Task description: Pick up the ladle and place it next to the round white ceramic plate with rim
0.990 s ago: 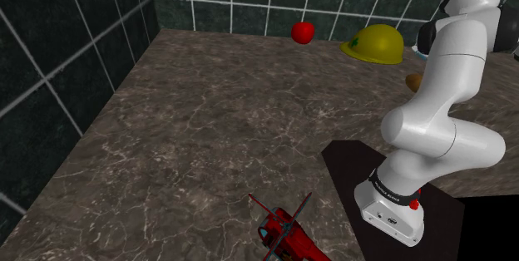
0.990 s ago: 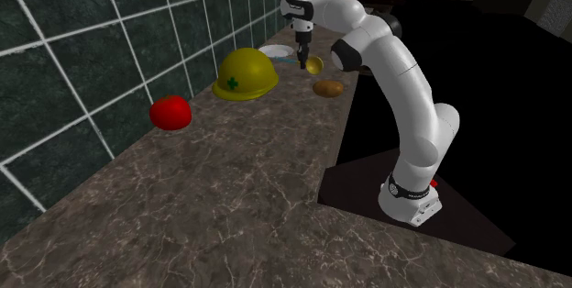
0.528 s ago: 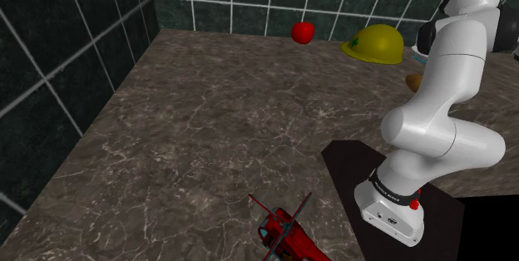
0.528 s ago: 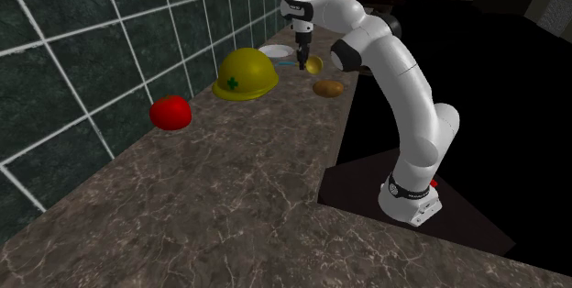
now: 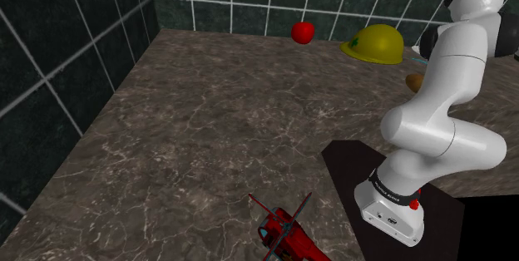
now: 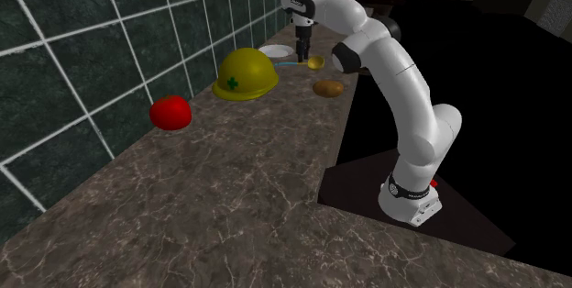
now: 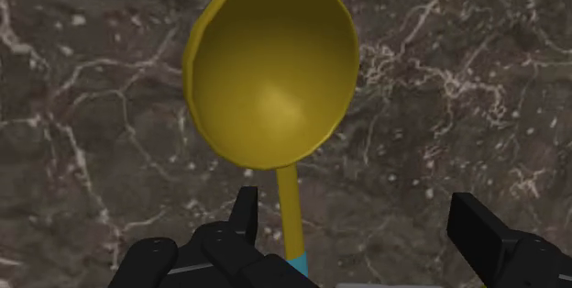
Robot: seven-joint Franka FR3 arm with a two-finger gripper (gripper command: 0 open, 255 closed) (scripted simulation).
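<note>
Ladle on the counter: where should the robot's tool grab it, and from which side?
Grip the ladle by its thin handle, the tool coming from above, straddling it. It lies flat on the counter, and the round bowl looks too wide to clasp.

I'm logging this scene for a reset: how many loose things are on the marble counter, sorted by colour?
Red: 2, round red fruit and red toy aircraft
Yellow: 2, yellow hard hat and yellow ladle
Brown: 1, brown potato-like lump
White: 1, round white plate
Total: 6
</note>
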